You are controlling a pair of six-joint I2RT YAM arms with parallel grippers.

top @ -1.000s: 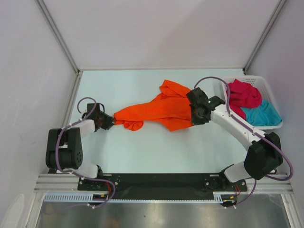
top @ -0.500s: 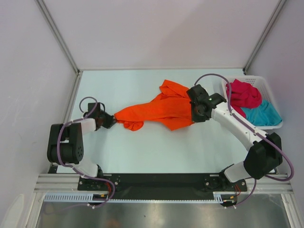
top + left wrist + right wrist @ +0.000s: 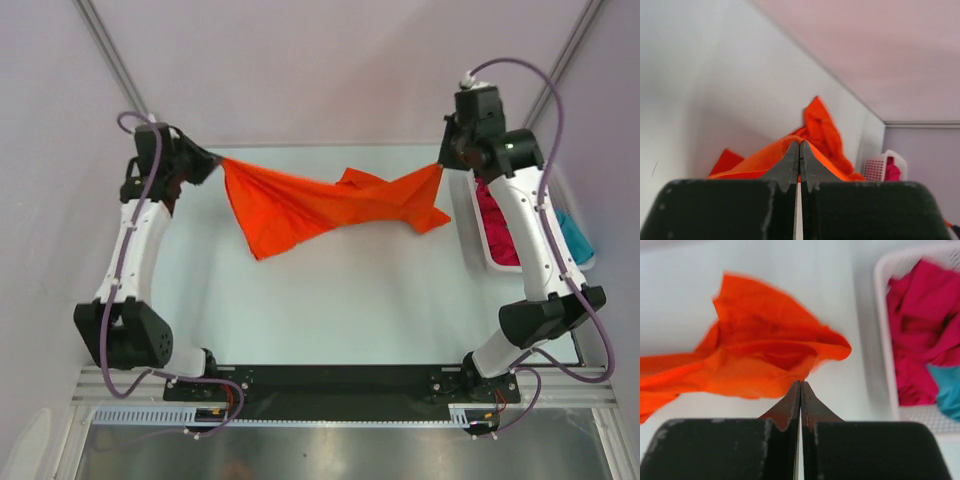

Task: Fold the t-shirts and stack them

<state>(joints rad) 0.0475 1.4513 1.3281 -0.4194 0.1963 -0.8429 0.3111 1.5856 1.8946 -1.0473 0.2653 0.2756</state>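
Orange t-shirt (image 3: 320,205) is now hanging pulled wide off the bench (image 3: 330,310), left end effector (image 3: 207,160) at ten o'clock and right end effector (image 3: 445,160) at two pinching its ends, getting ready for folding.

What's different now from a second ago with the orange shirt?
Both arms swung up and apart toward the back, lifting the orange t-shirt and stretching it out between them. The left gripper pinched shut on its left end; the right gripper was already shut on the other end. The red t-shirt and teal t-shirt stayed in the basket.
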